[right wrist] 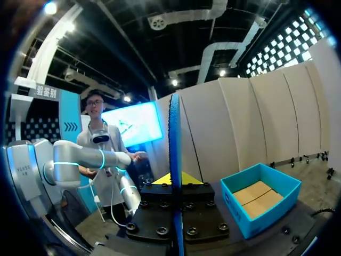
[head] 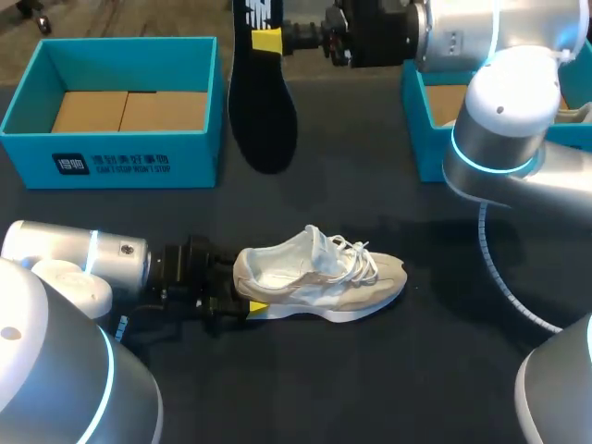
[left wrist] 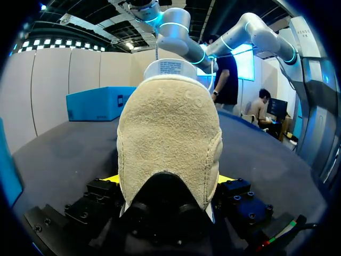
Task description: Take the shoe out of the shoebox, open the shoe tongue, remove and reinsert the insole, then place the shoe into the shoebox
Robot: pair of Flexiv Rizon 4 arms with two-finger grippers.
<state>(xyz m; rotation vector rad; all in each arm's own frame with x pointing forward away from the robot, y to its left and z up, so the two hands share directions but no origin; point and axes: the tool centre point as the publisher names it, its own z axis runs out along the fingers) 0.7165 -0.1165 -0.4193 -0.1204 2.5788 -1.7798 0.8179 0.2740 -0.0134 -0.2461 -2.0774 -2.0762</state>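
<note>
Out: shoe (head: 319, 273), insole (head: 262, 111) | left pincer (head: 246, 290) grips shoe heel | right pincer (head: 268, 39) grips insole | to do: put both back

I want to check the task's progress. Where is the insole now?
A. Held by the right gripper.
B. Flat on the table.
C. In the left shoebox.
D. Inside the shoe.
A: the right gripper pinches the dark insole in the air, apart from the shoe held by the left gripper.
</note>
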